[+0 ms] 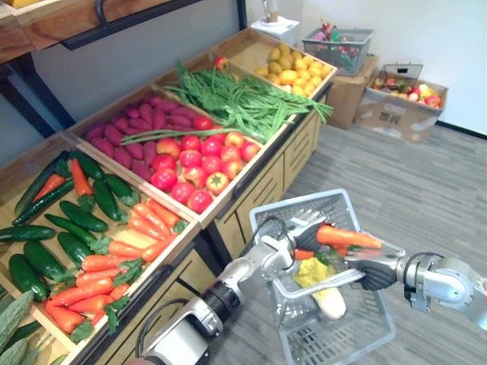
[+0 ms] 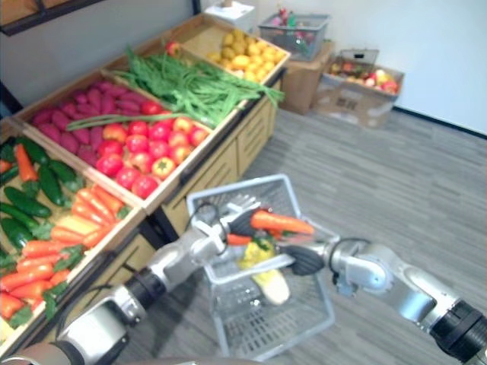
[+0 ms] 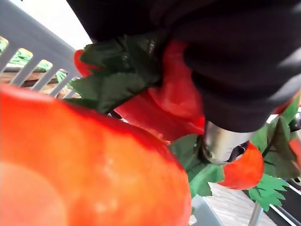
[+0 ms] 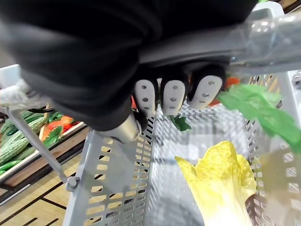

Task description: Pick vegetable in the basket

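Orange plastic carrot with green leaves (image 1: pixel 348 236), clamped in curled fingers of left hand (image 1: pixel 293 230), jutting past them above grey mesh basket (image 1: pixel 358 327). Hangs by its handle (image 4: pixel 263 35) from wrapped fingers of right hand (image 1: pixel 378 272). Could glance off yellow-white cabbage (image 4: pixel 221 183) beneath and bounce out.
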You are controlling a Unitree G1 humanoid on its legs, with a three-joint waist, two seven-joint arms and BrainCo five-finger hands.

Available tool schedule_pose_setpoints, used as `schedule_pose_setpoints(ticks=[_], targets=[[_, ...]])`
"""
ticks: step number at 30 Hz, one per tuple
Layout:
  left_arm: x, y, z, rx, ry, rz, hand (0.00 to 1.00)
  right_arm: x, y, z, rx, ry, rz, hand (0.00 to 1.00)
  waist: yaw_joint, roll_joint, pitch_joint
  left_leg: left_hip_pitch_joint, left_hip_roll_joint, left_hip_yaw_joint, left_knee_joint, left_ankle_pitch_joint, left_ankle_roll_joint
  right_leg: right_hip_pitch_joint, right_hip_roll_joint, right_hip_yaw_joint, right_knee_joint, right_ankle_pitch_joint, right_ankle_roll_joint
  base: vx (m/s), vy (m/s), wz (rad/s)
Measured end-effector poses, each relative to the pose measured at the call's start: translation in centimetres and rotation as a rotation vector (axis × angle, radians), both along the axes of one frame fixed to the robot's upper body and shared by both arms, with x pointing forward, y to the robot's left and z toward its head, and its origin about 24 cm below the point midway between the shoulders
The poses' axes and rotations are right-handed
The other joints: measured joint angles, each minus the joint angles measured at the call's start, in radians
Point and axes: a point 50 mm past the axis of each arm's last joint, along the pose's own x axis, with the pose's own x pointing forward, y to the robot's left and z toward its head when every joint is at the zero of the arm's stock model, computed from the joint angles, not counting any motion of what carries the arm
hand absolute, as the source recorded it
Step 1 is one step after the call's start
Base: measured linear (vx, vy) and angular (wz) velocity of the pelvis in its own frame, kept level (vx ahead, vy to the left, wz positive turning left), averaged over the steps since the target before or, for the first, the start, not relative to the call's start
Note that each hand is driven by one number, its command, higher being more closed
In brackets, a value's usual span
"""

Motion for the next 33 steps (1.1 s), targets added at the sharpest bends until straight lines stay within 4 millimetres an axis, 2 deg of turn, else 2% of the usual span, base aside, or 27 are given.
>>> schedule_pose_setpoints(ticks=[10,18,19,25,33], targets=[[0.4,-0.1,-0.8,0.029,0.032,0.016,1.0,0.3,0.6,0.2,-0.008,-0.008,0.031,1.0,-0.011,0.0,0.0,0.0,0.002,0.005,0.005,-0.002,-0.001,-0.005,0.003,0.005,0.0,0.0,0.0,-0.04,0.005,-0.02],[0.8,0.4,-2.1,0.136,0.063,0.016,1.0,0.6,1.4,0.4,-0.017,-0.014,0.075,1.0,-0.012,-0.002,0.001,-0.001,0.021,0.023,0.053,-0.034,0.001,-0.009,0.008,0.02,0.0,0.0,0.0,-0.03,0.01,-0.08],[0.8,0.5,-2.3,0.142,0.068,0.019,0.0,0.6,1.5,0.4,-0.017,-0.015,0.079,1.0,-0.012,-0.002,0.001,0.0,0.021,0.023,0.053,-0.035,0.0,-0.009,0.008,0.02,0.0,0.0,0.0,-0.04,0.012,-0.01],[1.3,1.4,-3.2,0.178,0.107,0.069,0.0,0.6,1.8,0.6,-0.017,-0.015,0.103,1.0,-0.012,-0.004,0.002,0.001,0.02,0.024,0.051,-0.035,0.0,-0.009,0.009,0.021,-0.002,0.0,0.0,-0.04,0.005,-0.01],[1.4,1.6,-3.3,0.201,0.105,0.077,0.0,0.7,1.9,0.4,-0.009,-0.014,0.102,1.0,-0.013,-0.02,0.003,0.002,0.02,0.023,0.05,-0.035,0.001,-0.008,0.008,0.021,-0.002,0.0,0.001,-0.04,0.001,0.0]])
